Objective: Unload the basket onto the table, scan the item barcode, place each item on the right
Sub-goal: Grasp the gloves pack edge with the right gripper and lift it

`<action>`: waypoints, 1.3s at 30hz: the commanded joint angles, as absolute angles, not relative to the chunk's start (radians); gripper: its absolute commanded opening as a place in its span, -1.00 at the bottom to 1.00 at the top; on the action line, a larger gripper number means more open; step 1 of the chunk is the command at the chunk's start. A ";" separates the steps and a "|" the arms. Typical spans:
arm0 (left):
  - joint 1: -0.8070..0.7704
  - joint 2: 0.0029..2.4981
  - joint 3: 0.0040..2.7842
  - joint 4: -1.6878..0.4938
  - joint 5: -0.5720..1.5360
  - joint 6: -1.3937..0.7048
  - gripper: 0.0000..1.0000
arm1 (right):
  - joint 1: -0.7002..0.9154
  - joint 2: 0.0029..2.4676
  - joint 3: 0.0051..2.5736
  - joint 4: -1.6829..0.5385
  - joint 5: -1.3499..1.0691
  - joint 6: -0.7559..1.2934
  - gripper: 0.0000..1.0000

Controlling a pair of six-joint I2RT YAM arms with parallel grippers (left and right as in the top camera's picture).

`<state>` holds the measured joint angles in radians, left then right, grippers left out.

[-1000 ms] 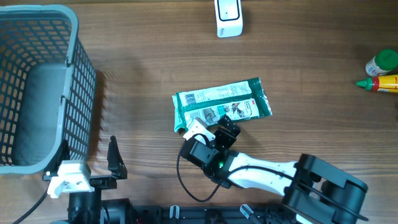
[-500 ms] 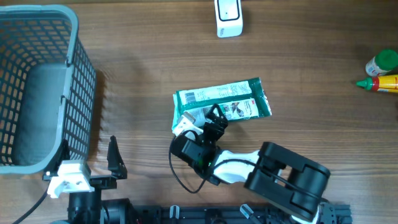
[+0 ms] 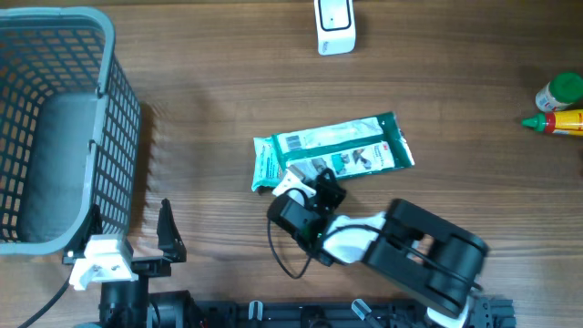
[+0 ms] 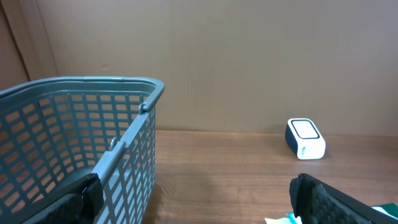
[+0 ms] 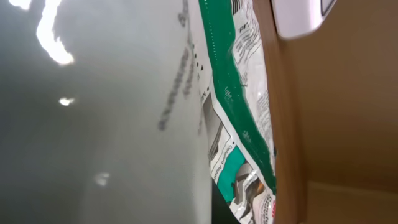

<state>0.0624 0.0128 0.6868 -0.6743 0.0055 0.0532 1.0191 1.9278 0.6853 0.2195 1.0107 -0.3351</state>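
The item is a flat green and white packet (image 3: 339,153) lying on the wooden table (image 3: 219,109), its long side running left to right. My right gripper (image 3: 305,185) is at the packet's near left edge and shut on it. In the right wrist view the packet (image 5: 231,87) fills the frame at very close range, with a dark finger (image 5: 219,208) behind its lower edge. The white scanner (image 3: 334,25) stands at the far edge of the table, and its corner shows as the scanner (image 5: 300,15). My left gripper (image 4: 199,202) hovers open and holds nothing, near the table's front left.
A grey mesh basket (image 3: 107,137) takes up the left side, close to my left gripper, and its rim shows as the basket (image 4: 118,82). A green-capped bottle (image 3: 559,91) and a yellow bottle (image 3: 557,122) lie at the right edge.
My right gripper has shut on the packet's near edge. The packet has slid a little to the right and turned slightly. The left arm has not moved.
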 commanded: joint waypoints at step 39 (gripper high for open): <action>0.070 0.005 0.684 -0.672 0.003 0.044 1.00 | 1.076 0.552 0.680 -0.122 -0.022 -1.417 -0.92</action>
